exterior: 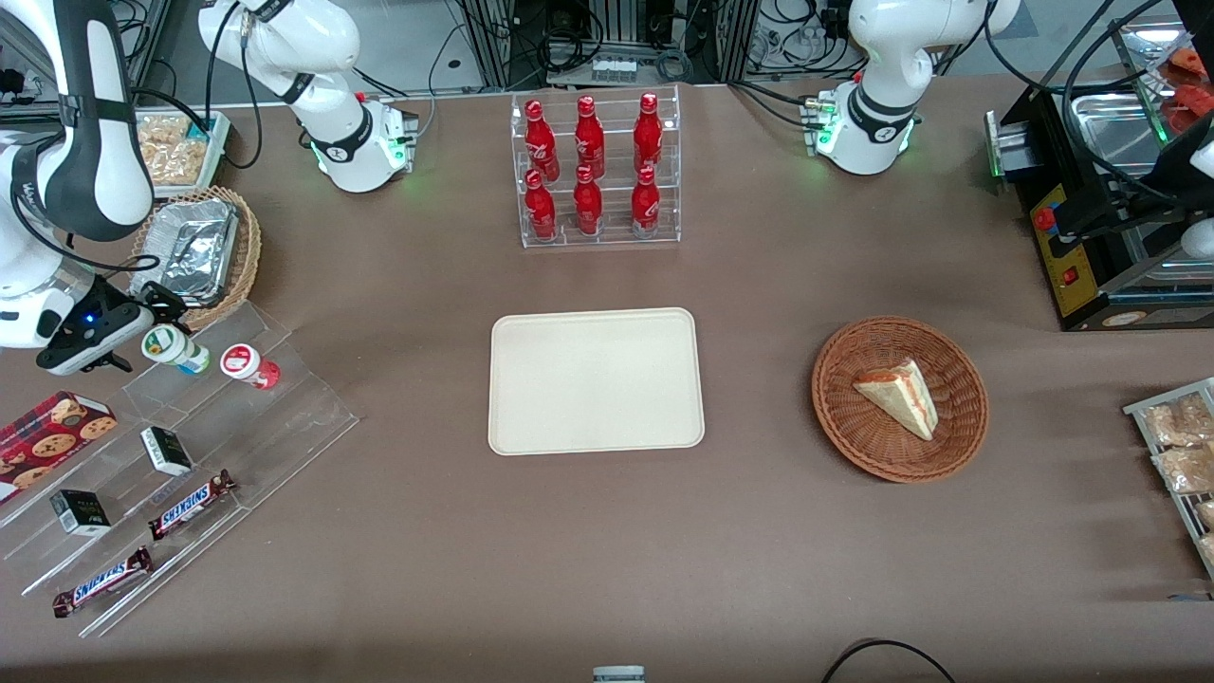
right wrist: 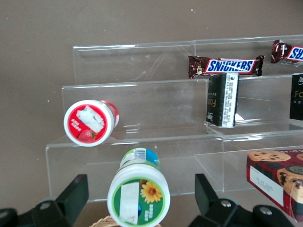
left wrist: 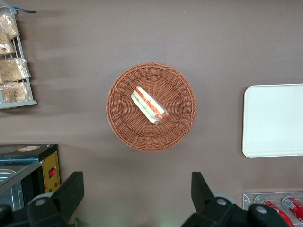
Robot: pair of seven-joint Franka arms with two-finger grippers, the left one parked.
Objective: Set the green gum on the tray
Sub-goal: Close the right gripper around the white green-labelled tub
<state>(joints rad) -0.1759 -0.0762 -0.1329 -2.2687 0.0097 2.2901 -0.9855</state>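
Note:
The green gum (exterior: 174, 347) is a small white bottle with a green-rimmed lid. It lies on its side on the top step of a clear acrylic stand (exterior: 285, 417), toward the working arm's end of the table. My gripper (exterior: 142, 334) is at its lid end, open. In the right wrist view the gum (right wrist: 138, 194) lies between the two black fingers (right wrist: 71, 196) with a gap on each side of it. The cream-beige tray (exterior: 596, 379) lies bare at the table's middle, well away from the gum. It also shows in the left wrist view (left wrist: 274, 120).
A red-lidded bottle (exterior: 248, 365) lies beside the gum on the next step down. Lower steps hold Snickers bars (exterior: 190, 503) and black boxes (exterior: 166, 450); a cookie box (exterior: 47, 438) is on the top step with the gum. A wicker basket with a foil tray (exterior: 190, 249) is close by the gripper. A cola rack (exterior: 597, 171) and a sandwich basket (exterior: 899, 396) stand farther off.

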